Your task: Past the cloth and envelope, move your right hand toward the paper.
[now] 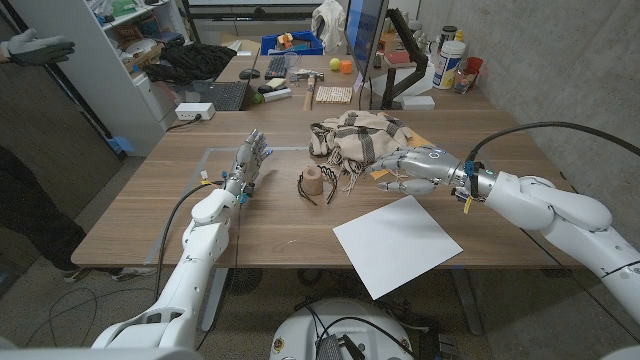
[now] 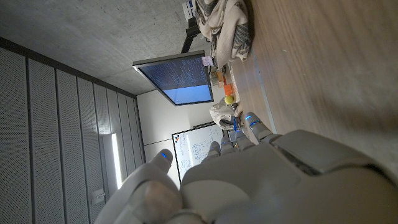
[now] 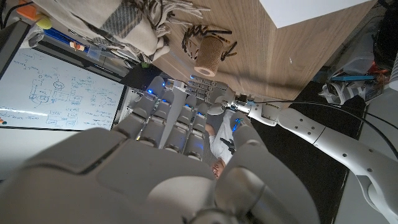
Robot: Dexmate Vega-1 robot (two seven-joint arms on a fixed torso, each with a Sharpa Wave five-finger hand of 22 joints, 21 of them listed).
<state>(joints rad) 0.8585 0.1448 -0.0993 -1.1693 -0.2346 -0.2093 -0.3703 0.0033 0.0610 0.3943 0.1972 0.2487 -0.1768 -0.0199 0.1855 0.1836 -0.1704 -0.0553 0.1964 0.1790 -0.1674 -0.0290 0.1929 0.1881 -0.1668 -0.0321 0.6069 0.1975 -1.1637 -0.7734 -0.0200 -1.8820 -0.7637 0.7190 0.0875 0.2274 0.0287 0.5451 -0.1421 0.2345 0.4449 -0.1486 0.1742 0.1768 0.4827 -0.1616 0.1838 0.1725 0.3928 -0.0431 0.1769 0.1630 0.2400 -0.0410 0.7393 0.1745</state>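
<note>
White paper (image 1: 397, 243) is lying near, right of centre. We are hovering our right hand (image 1: 408, 168), fingers apart and holding nothing, just beside the cloth (image 1: 357, 140), not yet over the paper. Envelope partly showing under the cloth. Reach partly done.

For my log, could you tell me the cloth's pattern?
Beige with dark stripes and fringe, best in the head view.

light: even, indoor, fairly bright | shadows: soft | glare: monitor (image 2: 177, 78) | blur: near hands in wrist views
</note>
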